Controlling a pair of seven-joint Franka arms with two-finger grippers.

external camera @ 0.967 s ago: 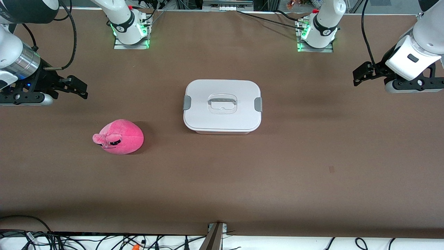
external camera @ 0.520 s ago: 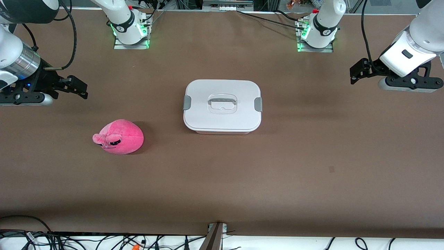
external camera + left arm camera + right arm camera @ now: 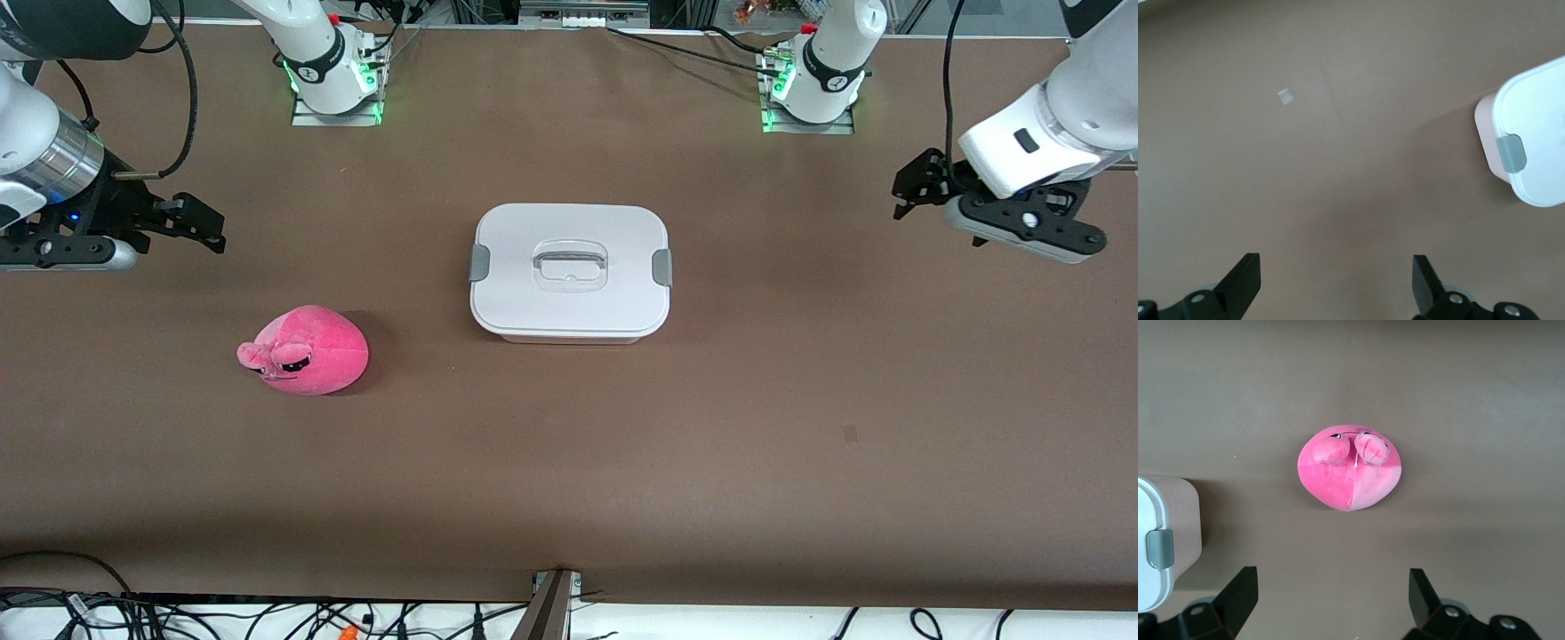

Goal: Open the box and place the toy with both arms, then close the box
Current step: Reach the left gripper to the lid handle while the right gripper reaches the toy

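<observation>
The box (image 3: 569,271) sits closed at the table's middle, its white lid on with grey clips (image 3: 479,262) at both ends and a clear handle (image 3: 570,264). Its pink tub and one clip show in the left wrist view (image 3: 1528,150) and in the right wrist view (image 3: 1165,540). The pink plush toy (image 3: 305,350) lies on the table toward the right arm's end, nearer the front camera than the box; it also shows in the right wrist view (image 3: 1350,467). My right gripper (image 3: 197,227) is open and empty above the table. My left gripper (image 3: 916,187) is open and empty over the table at the left arm's end.
The brown table (image 3: 569,462) carries only the box and toy. A small pale scrap (image 3: 1285,97) lies on it in the left wrist view. The arm bases (image 3: 329,76) stand along the table's edge farthest from the front camera. Cables (image 3: 267,618) hang off the front edge.
My left gripper has tilted and shifted slightly toward the box. The right arm, box and toy have not moved.
</observation>
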